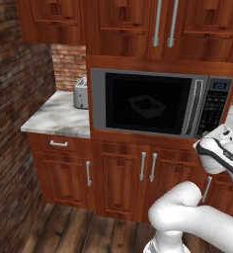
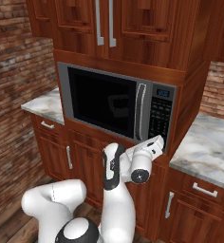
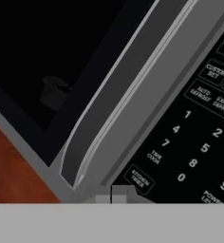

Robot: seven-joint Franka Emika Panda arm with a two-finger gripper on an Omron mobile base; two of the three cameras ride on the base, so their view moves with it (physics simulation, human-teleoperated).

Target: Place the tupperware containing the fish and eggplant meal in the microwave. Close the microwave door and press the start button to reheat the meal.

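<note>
I've got the white arm's two-finger gripper [image 2: 157,141] up at the lower corner of the big built-in grey steel microwave [image 1: 160,103], and its jaws are pressed fully together with nothing between them. Right in front of the hand sits the black keypad strip [image 2: 157,118]; in the hand view I'm reading white digits and small labelled buttons [image 3: 192,163] spread just beyond the fingertips. Beside that, a little off to the hand's side, runs the vertical silver handle [image 3: 121,102] of the wide grey-framed microwave door [image 1: 145,102], and the door is shut flush with the frame. Through the black glass window, deeper in and away from the hand, I see the faint outline of the small shallow pale translucent tupperware tray [image 1: 147,106] resting inside the dark cavity. Its contents I can't really make out through the glass, maybe a dim lump at most. Below my hand is reddish-brown wooden cabinetry [image 2: 90,161].
</note>
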